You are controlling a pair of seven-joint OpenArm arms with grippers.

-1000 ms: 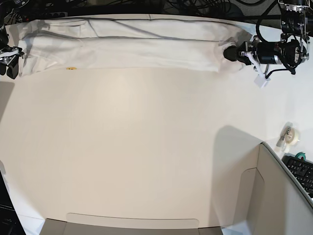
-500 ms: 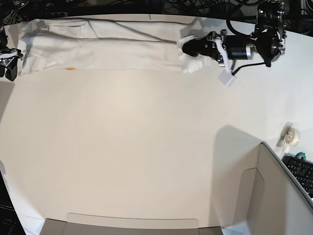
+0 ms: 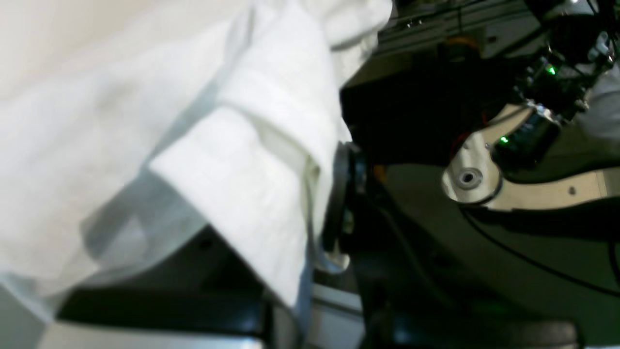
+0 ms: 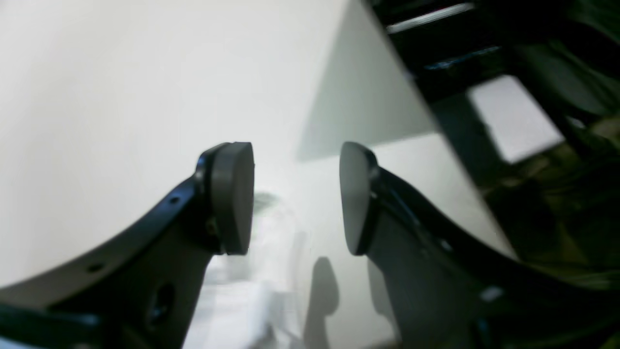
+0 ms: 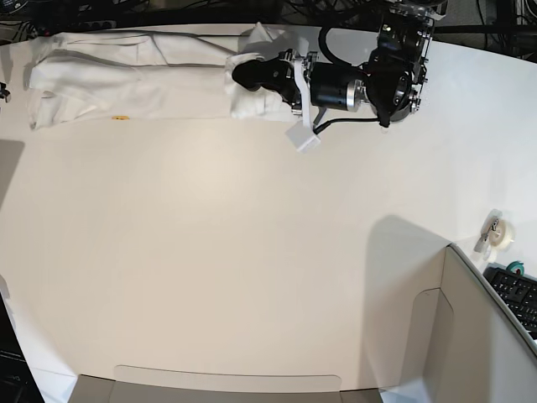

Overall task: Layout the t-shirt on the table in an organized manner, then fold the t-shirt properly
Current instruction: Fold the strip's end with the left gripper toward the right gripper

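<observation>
The white t-shirt (image 5: 126, 75) lies as a long folded strip along the far edge of the table (image 5: 252, 252). A small yellow spot of print (image 5: 122, 117) peeks out at its near hem. My left gripper (image 5: 248, 74) is shut on the shirt's right end and holds it lifted and doubled back over the strip. In the left wrist view the cloth (image 3: 218, 160) drapes over the fingers and hides them. My right gripper (image 4: 295, 194) is open over bare tabletop, with nothing between its pads (image 4: 232, 194).
A white tag (image 5: 303, 138) hangs under the left arm. A tape roll (image 5: 498, 232) and a keyboard (image 5: 520, 298) sit at the right edge beside a grey box panel (image 5: 470, 336). Dark cables run behind the table's far edge.
My left gripper has carried the shirt's right end far to the left, folding it back over the strip. The right gripper has slid out of the base view's left edge.
</observation>
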